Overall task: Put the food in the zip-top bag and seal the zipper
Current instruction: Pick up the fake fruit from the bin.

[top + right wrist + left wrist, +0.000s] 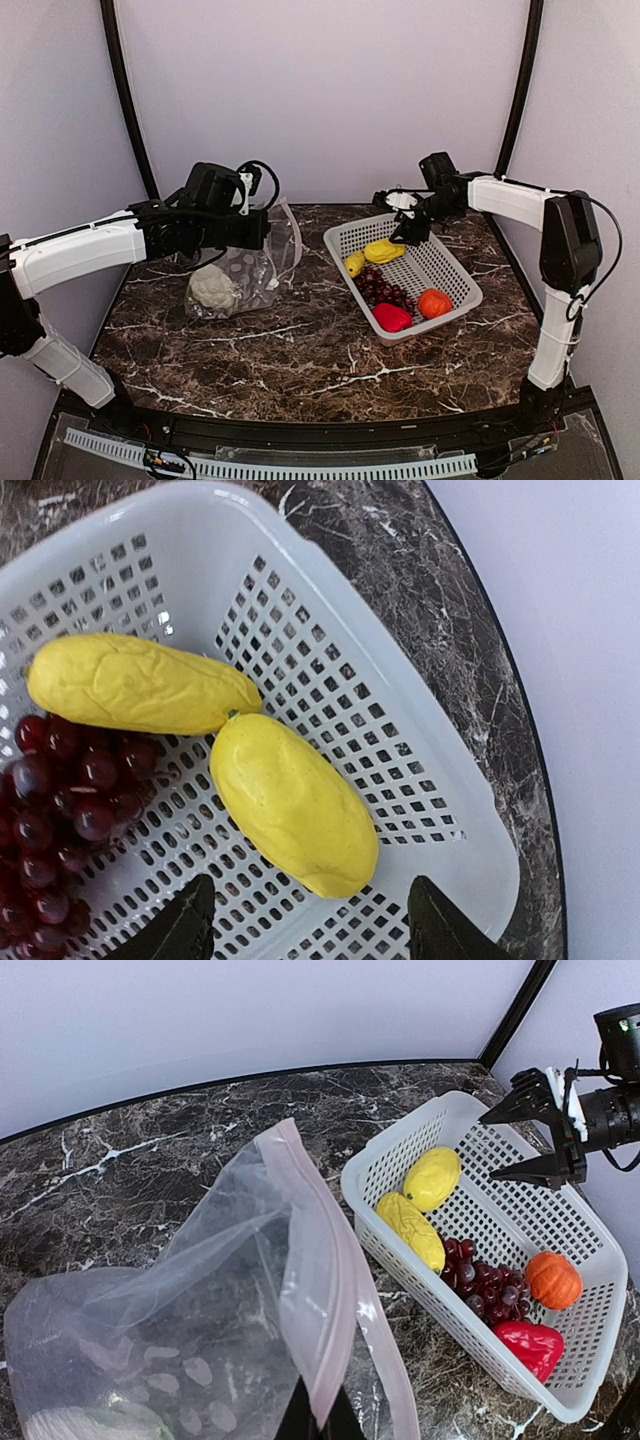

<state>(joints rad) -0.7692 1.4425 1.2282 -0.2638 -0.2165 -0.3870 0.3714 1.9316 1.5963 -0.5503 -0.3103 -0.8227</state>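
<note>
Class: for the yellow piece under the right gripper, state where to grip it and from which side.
Grip the yellow piece across its narrow middle, coming straight down from above. It lies flat on the basket floor, long flanks free; only one end touches the other yellow piece. The open right gripper hangs above.

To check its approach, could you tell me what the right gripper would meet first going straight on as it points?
Probably the plumper yellow piece in the white basket, centred between the open fingers; depth is unclear.
</note>
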